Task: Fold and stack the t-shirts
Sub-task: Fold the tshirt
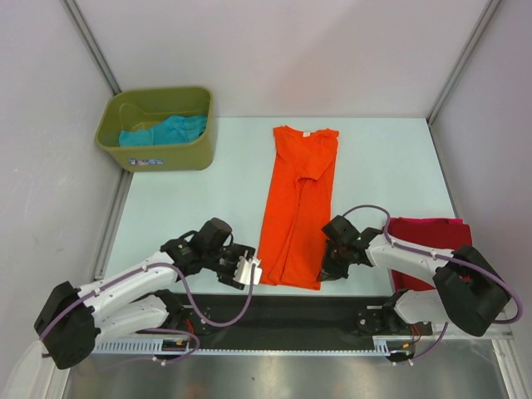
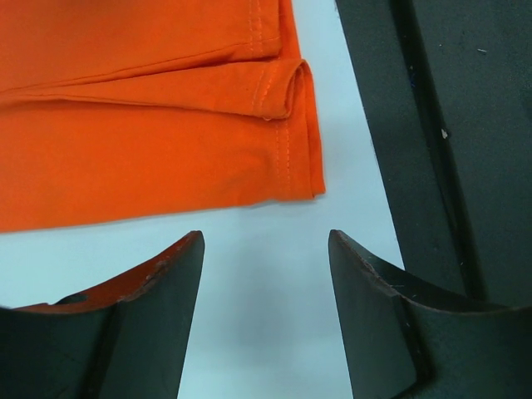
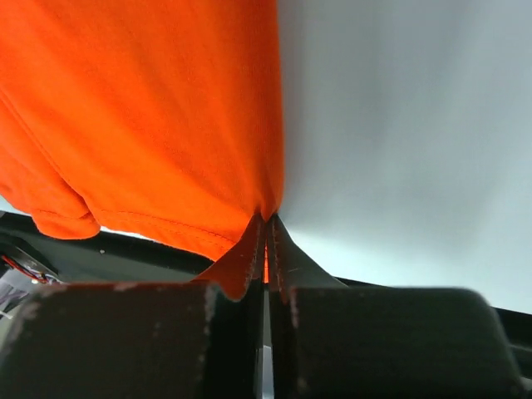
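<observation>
The bright orange cloth t-shirt [image 1: 295, 208], folded lengthwise, is pinched by the right pincer [image 3: 266, 218]; left pincer [image 2: 266, 237] is spread; teal t-shirt [image 1: 166, 130] at ten o'clock is unfolded.

bright orange tee [image 1: 295, 208], dk red tee [image 1: 432, 231], teal tee [image 1: 174, 129], olive-green bin [image 1: 158, 155], lt blue table [image 1: 391, 166]

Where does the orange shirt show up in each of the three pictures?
Top: orange shirt, mid-table, lengthwise.
Left wrist: shirt upper left, beyond the open left hand.
Right wrist: shirt upper left, edge pinched by the right hand.
Shared landmark: black strip at the near edge.
</observation>
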`<state>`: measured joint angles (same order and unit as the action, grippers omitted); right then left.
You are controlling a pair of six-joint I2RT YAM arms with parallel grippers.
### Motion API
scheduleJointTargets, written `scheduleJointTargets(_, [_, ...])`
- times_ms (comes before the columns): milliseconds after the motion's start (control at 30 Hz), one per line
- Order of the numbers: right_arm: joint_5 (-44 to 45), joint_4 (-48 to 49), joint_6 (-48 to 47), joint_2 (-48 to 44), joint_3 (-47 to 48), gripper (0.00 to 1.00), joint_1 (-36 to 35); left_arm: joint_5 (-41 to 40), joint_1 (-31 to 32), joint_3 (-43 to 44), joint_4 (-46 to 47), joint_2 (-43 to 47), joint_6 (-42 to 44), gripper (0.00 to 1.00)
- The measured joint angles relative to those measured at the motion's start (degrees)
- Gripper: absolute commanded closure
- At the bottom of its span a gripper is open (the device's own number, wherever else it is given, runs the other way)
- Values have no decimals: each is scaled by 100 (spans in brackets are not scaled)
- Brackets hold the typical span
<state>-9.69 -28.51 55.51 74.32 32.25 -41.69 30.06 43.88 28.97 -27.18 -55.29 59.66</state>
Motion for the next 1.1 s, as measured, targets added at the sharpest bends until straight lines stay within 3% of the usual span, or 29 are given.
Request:
scheduleJointTargets(133, [57,-57,-4,-142,-79,100,157,-107,190,-7,192,-372,11,35])
scheduleJointTargets(400, [345,-763,-330,-994,-431,98,1117,-273,975,-4,717,-1025,76,36])
scheduleJointTargets(433, [367,-826,-382,-1040,-439,79,1180,-273,1088,-4,800,-1102,83,36])
scheduleJointTargets(467, [378,-859,-433,-1056,-442,68,1215,-271,1156,-2,874,-1152,81,36])
scheduleJointTargets(633, [564,-1456,-726,-975,-70,38,1244,-264,1464,92,1239,-1512,81,36])
scheduleJointTargets(733, [798,-1864,-804,-1110,424,32,925,-232,1604,79,1478,-1547,101,38])
scheduleJointTargets(867, [874,-1517,-817,-1145,1137,30,205,-111,1762,44,1755,-1585,214,53])
scheduleJointTargets(1100, [1008,-944,-887,636,1727,27,-984,-85,1862,-199,2050,-1744,343,62])
